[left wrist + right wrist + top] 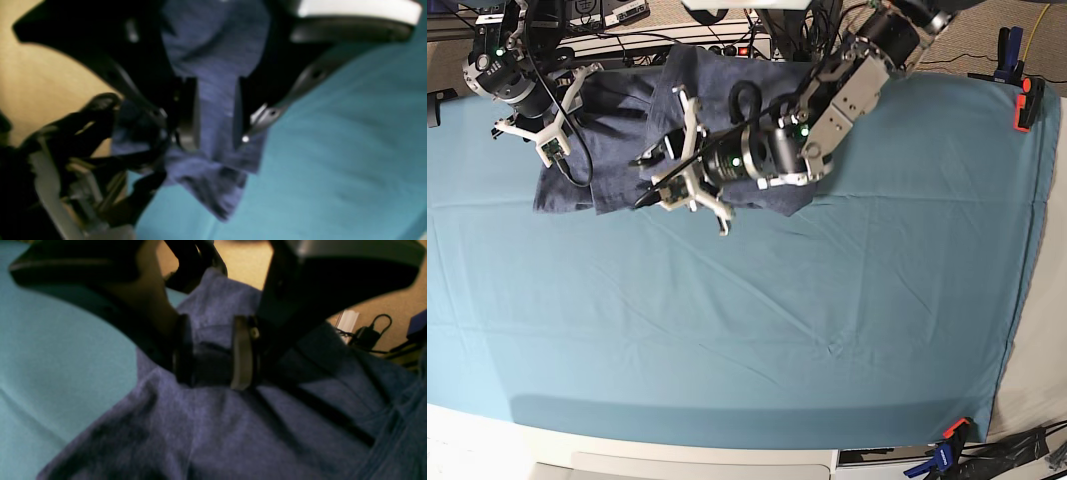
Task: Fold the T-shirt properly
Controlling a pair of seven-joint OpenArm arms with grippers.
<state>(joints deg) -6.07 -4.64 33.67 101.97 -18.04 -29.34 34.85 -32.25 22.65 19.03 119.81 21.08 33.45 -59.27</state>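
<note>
The T-shirt (617,150) lies bunched at the far left of the table, a slate-blue heap running from below the left-hand arm across to the middle of the far edge. It rests on a teal table cloth (827,300) that covers nearly the whole surface, lightly creased, with a faint ridge near its centre. The cloth is pinned by clamps: an orange-and-black one (1027,100) at the far right corner and a blue-and-orange one (947,440) at the near right corner. Beyond the far edge sit cables and a power strip (717,45); tan floor shows past the table in the wrist views. No lettering can be read on the shirt or anywhere else.

At far left, the right gripper (545,135) sits at the shirt's left end. In its wrist view the right gripper (211,351) has its jaws partly parted with nothing held between the pads, and the shirt (217,426) spreads below. Toward the middle, the left gripper (677,165) reaches over the heap. Its wrist view shows the left gripper (217,113) likewise partly open and empty above the blue fabric (217,60), with a loose corner hanging over the teal cloth.
</note>
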